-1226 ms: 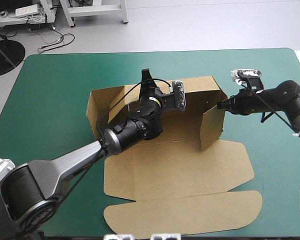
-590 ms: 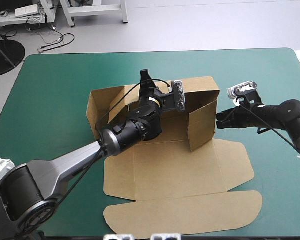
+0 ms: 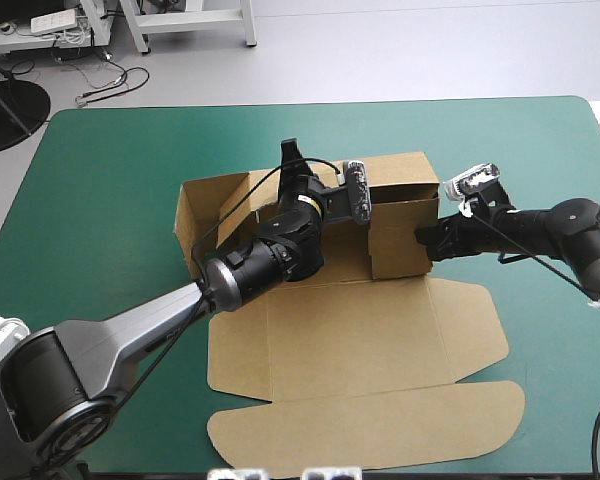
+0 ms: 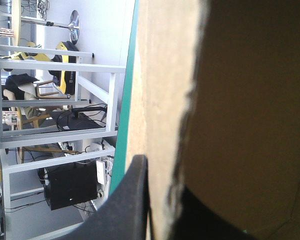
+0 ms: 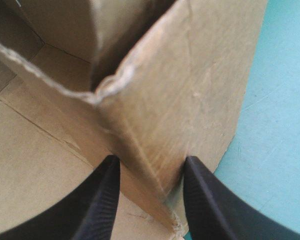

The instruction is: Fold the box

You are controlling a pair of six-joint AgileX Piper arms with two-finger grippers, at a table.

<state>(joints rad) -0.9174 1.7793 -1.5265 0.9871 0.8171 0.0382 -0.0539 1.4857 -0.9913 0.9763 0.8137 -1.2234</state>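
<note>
The brown box [image 3: 350, 340] lies in the middle of the table, its back and left walls raised and its lid flat toward the near edge. My left gripper [image 3: 292, 162] reaches over the inside and is shut on the back wall's top edge. In the left wrist view the board [image 4: 160, 75] runs between the fingers, with one black finger [image 4: 132, 200] on its outer face. My right gripper [image 3: 426, 240] presses against the right side wall [image 3: 398, 238], which stands folded inward. Its fingers [image 5: 102, 200] stand apart astride the wall's folded corner [image 5: 190, 85].
The teal-green cover [image 3: 110, 180] shows bare on every side of the box. The lid's rounded front flap [image 3: 370, 430] reaches close to the table's near edge. The left arm lies across the box's left half.
The right gripper has moved left and pushed the right side wall inward, from splayed outward to standing against the back wall's end. The left arm has not moved.
</note>
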